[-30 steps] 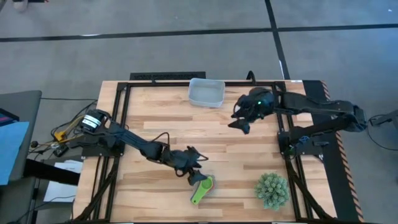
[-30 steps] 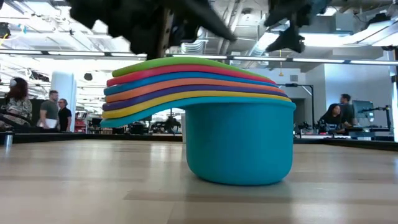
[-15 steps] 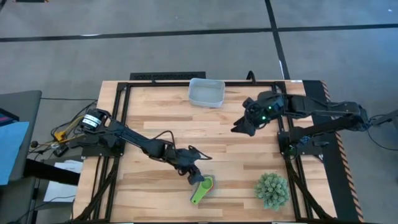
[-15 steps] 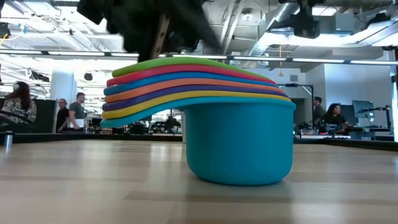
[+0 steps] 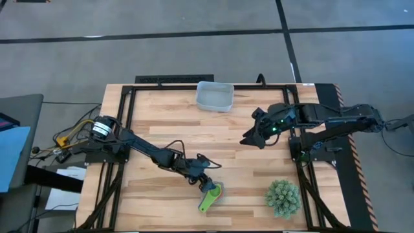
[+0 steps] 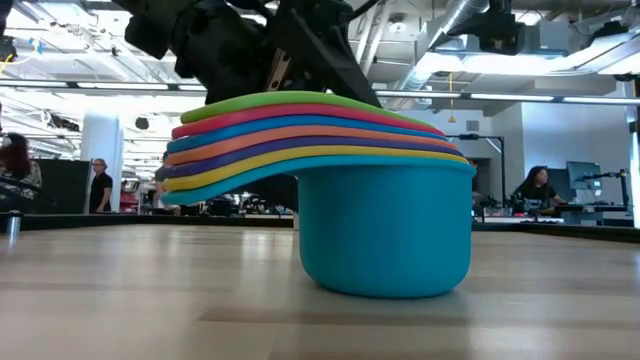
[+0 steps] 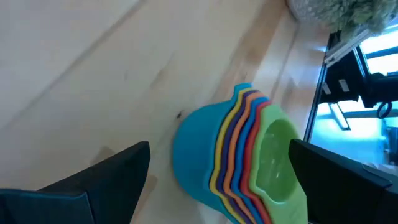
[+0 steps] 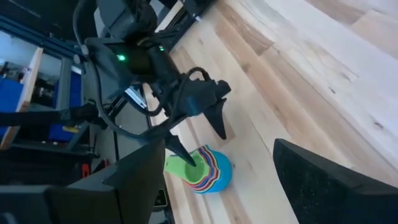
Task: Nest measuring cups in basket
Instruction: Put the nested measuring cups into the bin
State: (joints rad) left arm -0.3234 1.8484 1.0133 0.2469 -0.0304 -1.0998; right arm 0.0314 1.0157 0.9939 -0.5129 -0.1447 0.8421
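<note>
Low view: wooden table (image 6: 120, 290), blurry people behind, probably office; both tools spread.

table (image 5: 162, 123): light wood | on it: basket (image 5: 215, 96), nested measuring cups (image 5: 210, 196), spiky plant (image 5: 283, 197)

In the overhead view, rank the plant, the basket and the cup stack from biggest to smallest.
1. Basket and plant: look about alike, so I won't rank them.
2. Cup stack: clearly smallest, though the left gripper hides part of it.

cups (image 7: 239, 158): nested stack (teal outermost, green innermost) | on table (image 7: 93, 68)
</note>
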